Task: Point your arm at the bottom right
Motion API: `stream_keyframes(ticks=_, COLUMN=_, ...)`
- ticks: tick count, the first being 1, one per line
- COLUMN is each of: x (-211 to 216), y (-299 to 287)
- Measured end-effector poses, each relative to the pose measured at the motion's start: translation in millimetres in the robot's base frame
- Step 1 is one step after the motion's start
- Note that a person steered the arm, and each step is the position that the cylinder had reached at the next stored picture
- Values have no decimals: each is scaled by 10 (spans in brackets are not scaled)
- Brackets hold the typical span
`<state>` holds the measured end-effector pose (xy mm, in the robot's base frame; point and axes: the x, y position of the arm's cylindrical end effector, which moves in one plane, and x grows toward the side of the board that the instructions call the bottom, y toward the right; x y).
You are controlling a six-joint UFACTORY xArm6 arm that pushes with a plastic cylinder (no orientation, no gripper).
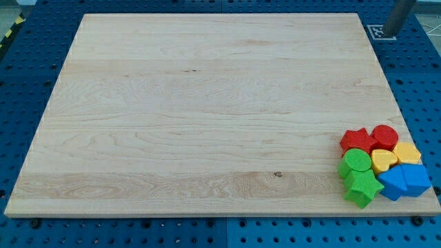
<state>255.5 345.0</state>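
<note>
My tip (391, 34) is at the view's top right, just off the wooden board's (207, 110) far right corner, far above the blocks. The blocks are bunched at the board's bottom right corner. A red star (356, 140) and a red cylinder (385, 136) are at the top of the bunch. Below them are a green cylinder (357, 161), a yellow heart (383, 160) and another yellow block (407, 153). A green star (362, 188) and two blue blocks (392, 183) (415, 179) lie lowest, at the board's edge.
A blue perforated table (27, 83) surrounds the board. A white printed marker (379, 32) lies beside my tip at the top right. Yellow-black tape (9, 31) shows at the top left.
</note>
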Motion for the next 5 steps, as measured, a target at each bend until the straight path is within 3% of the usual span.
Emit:
stream_keyframes(ticks=1, x=44, y=6)
stream_keyframes(ticks=2, x=690, y=-9)
stream_keyframes(ticks=5, x=3257, y=-280)
